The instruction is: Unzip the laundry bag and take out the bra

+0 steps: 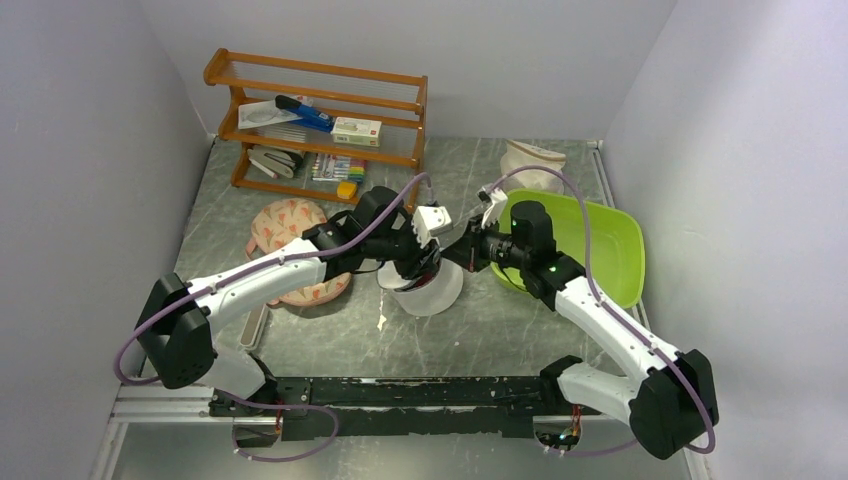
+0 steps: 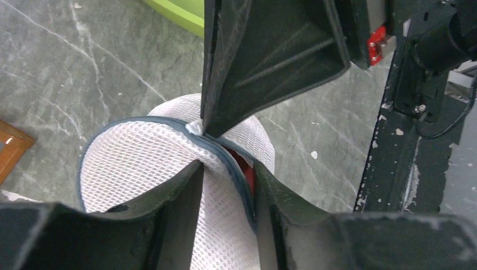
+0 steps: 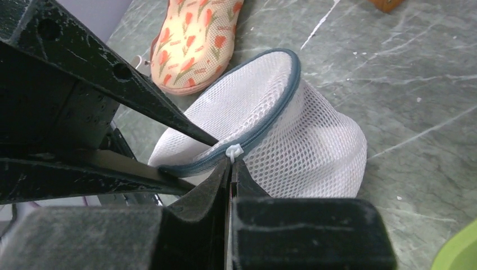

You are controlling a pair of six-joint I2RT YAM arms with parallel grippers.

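- The laundry bag (image 1: 432,290) sits about the middle of the table (image 1: 480,340), tipped up so that its blue-grey rim zipper (image 3: 270,121) faces my two pincers. Both meet over it.
- My right pincer (image 3: 232,166) is closed to a slit. Its tips pinch the small white zipper pull (image 3: 233,151), which sits right at the rim.
- My left pincer (image 2: 228,171) is closed most of the way, with the rim and a fold of white mesh between its fingers. It is closing on the bag just beside the pull, so the two pincers are nearly touching.
- The coming move turns on the zipper's line, which curves round the rim. From the pull, the closed teeth arc up and away from my left pincer. I judge the pull must ride that curve away from the left hold while the left hand braces the rim.
- Between the pull and my left fingers the rim gapes a little. A strip of dark red shows in the gap, and I take it for the bra (image 2: 241,160), inside the bag and mostly hidden.
- The opening looks far too short to draw the bra out yet, and most of the rim reads as closed.
- The green tub (image 1: 600,250) lies by the right edge. The floral padded item (image 1: 295,235) lies toward the left edge, clear of the bag.
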